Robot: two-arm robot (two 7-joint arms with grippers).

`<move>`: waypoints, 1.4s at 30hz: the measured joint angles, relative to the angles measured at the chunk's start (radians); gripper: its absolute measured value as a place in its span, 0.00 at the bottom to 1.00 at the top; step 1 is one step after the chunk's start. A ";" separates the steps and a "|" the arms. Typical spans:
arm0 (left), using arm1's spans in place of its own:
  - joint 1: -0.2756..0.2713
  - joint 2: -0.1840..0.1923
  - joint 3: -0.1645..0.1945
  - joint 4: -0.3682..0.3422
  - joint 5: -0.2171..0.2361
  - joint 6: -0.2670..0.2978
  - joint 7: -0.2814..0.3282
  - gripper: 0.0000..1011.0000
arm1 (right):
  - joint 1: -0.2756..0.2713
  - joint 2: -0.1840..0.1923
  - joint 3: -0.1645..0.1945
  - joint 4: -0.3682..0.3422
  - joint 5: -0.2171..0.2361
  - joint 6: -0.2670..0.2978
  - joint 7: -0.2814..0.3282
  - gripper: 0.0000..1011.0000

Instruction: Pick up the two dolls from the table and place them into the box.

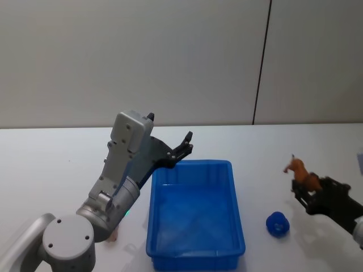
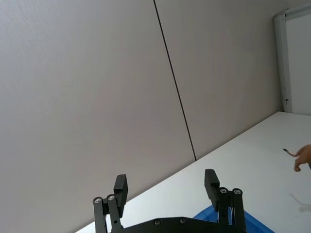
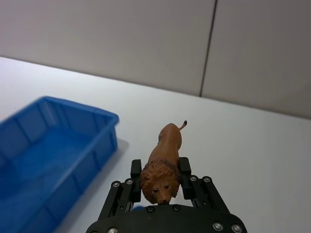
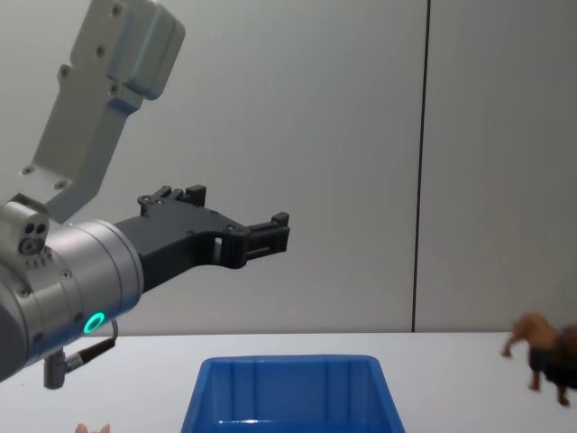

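From the head view, I see my left arm angled up, its claw [image 1: 182, 148] over the far-left corner of the blue box [image 1: 193, 165]; right of the box, the right claw [image 1: 305, 191] holds the brown lion doll [image 1: 299, 170]. Left wrist view: fingers [image 2: 120, 187] spread apart, empty. Right wrist view: claw clamped on the lion's flanks, its head toward the camera. Chest view: left arm reaches level, high above the box.

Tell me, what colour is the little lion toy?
The lion is orange-brown with a darker brown mane; the right wrist view shows it best.
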 joint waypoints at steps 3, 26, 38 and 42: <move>0.000 0.000 0.000 0.000 0.000 0.000 0.000 0.99 | 0.011 -0.005 -0.005 -0.013 0.000 -0.007 0.026 0.43; 0.000 0.000 0.000 0.000 0.000 0.000 0.000 0.99 | 0.093 -0.093 -0.103 -0.042 -0.074 0.010 0.251 0.43; 0.000 0.000 0.000 0.000 0.000 0.000 0.000 0.99 | 0.113 -0.131 -0.150 -0.011 -0.131 0.034 0.270 0.73; 0.000 0.000 0.000 0.000 0.000 0.000 0.000 0.99 | 0.115 -0.134 -0.154 -0.007 -0.137 0.034 0.269 0.84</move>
